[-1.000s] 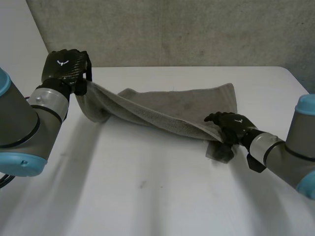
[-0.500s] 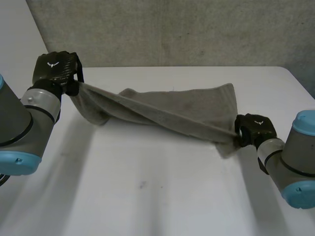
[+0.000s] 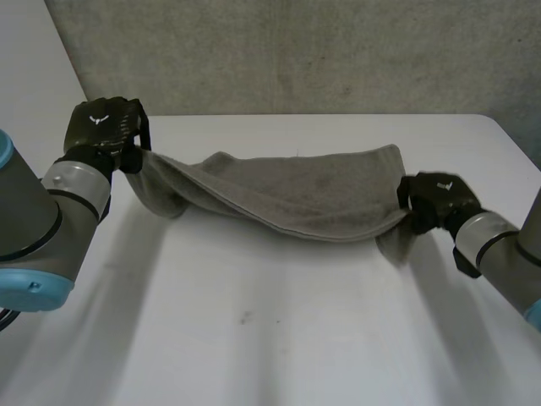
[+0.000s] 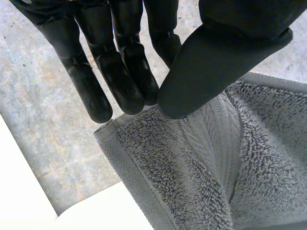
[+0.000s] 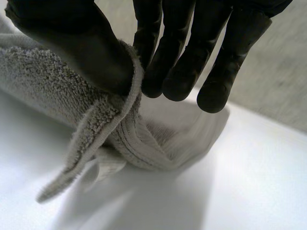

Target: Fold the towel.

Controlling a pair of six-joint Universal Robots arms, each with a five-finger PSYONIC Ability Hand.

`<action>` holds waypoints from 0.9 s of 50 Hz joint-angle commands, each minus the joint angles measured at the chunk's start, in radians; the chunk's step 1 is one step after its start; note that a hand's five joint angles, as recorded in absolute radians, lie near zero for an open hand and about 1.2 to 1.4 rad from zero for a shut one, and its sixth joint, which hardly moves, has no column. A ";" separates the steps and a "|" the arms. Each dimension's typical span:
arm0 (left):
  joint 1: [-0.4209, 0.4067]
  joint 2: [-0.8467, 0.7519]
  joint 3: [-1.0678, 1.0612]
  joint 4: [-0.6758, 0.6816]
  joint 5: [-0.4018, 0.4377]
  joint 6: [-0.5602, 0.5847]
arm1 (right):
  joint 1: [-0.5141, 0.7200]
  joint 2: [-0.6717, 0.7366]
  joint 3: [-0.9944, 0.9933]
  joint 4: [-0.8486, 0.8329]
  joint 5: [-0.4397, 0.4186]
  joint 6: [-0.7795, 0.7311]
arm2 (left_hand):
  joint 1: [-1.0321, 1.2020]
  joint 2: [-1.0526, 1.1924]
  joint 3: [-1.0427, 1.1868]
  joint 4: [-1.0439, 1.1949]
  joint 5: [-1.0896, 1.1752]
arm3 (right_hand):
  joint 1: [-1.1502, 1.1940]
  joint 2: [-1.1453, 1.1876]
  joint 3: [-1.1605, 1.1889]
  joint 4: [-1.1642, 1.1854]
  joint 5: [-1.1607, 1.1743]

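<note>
Here, you had the grey terry towel (image 3: 296,190) hanging in a shallow sag between both hands over the smooth white table (image 3: 254,338), with its far part resting on the tabletop. Your left hand (image 3: 106,127) pinched one nubbly, flat-hemmed corner between the thumb and straight fingers. Your right hand (image 3: 433,199) gripped the bunched edge at the opposite end the same way, and a limp flap drooped below it.
</note>
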State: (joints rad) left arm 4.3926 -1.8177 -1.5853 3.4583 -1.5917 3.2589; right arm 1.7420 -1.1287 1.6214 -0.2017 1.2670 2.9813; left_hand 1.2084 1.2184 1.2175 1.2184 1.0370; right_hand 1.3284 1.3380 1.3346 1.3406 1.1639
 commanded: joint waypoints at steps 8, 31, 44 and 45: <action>0.001 0.000 -0.007 0.002 -0.001 -0.001 | -0.006 0.115 -0.021 0.045 0.014 0.042 | 0.188 0.178 0.179 0.178 0.185 | -0.727 -0.736 -0.733 -0.739 -0.737; 0.001 0.047 -0.030 -0.011 0.002 0.007 | -0.101 -0.219 -0.002 -0.079 0.026 0.049 | 0.188 0.178 0.179 0.178 0.185 | 0.068 0.058 0.062 0.056 0.058; -0.008 0.372 0.034 -0.181 0.007 0.021 | -0.137 -0.476 -0.380 0.448 -0.109 -0.374 | 0.188 0.178 0.179 0.178 0.185 | 0.068 0.058 0.062 0.056 0.058; -0.008 0.391 0.059 -0.215 0.009 0.024 | -0.137 -0.471 -0.438 0.514 -0.103 -0.425 | 0.188 0.178 0.179 0.178 0.185 | 0.068 0.058 0.062 0.056 0.058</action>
State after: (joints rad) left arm 4.3842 -1.5462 -1.5988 3.3511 -1.5853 3.2736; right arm 1.6123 -1.5897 1.3913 0.0547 1.1671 2.7585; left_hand 1.2084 1.2185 1.2175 1.2184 1.0371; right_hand 1.3300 1.3254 1.3348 1.3414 1.1708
